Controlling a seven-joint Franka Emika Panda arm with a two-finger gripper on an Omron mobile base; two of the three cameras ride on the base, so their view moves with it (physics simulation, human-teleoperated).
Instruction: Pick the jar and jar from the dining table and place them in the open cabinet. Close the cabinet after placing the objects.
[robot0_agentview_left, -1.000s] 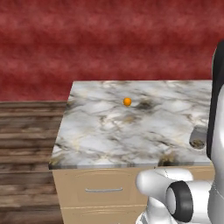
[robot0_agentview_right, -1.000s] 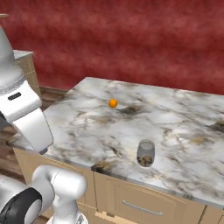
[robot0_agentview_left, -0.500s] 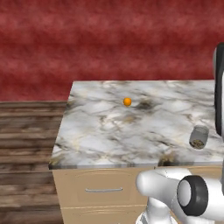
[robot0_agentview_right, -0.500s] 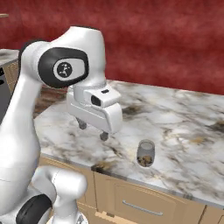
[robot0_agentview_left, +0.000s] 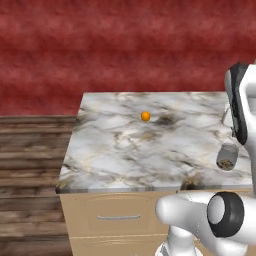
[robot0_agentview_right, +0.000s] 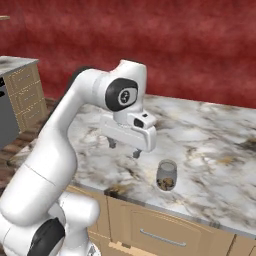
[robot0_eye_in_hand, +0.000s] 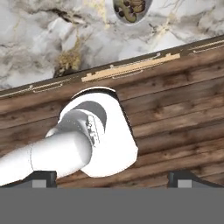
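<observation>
A glass jar with brown bits inside stands upright near the front edge of the marble dining table. The left base view shows the jar at the table's right, and the hand view shows the jar at its top edge. My gripper hangs open and empty over the table's front part, a short way left of the jar and apart from it. Its fingertips stand wide in the hand view. The cabinet is in view.
A small orange ball lies mid-table. Beige drawer fronts with metal handles run below the table edge. A counter with a grey appliance stands at the far left. A red wall rises behind, and wooden floor lies to the left.
My arm has swung in from the left over the table. The gripper has come down and to the right, closer to the jar. The jar and the ball have not moved.
</observation>
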